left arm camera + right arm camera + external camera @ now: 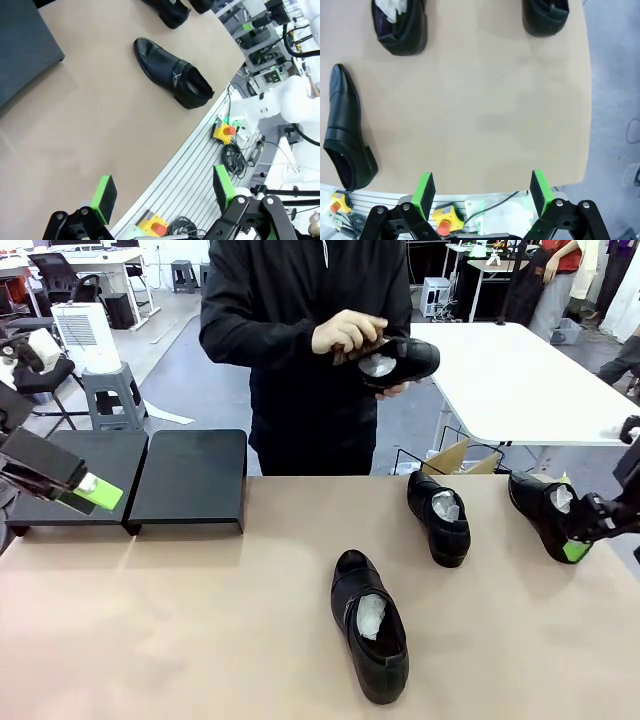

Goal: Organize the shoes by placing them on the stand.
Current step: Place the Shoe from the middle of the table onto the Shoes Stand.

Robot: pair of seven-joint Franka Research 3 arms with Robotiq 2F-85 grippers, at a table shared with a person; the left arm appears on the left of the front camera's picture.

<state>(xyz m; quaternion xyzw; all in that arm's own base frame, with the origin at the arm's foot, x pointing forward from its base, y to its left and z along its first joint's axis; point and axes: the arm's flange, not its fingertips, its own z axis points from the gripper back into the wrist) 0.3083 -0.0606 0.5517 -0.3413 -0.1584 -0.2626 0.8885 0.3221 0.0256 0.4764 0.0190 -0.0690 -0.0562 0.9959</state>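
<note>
Front view, left to right: left gripper [98, 492] spread wide, empty, near the left section of the low matte-black two-section stand [190, 475]. Person's hands [345, 332] hold one glossy black leather dress shoe [405, 360] beyond the far edge. Three others lie on the tan tabletop [200, 620], right of the stand: near shoe [370, 640], middle shoe [440, 518], rightmost shoe [540, 510], with the right gripper [578, 545] beside it, wide and empty.

Near end of the far-right shoe [538, 502] behind the right jaws; held shoe [410, 358] partly under the person's hand [345, 332].
</note>
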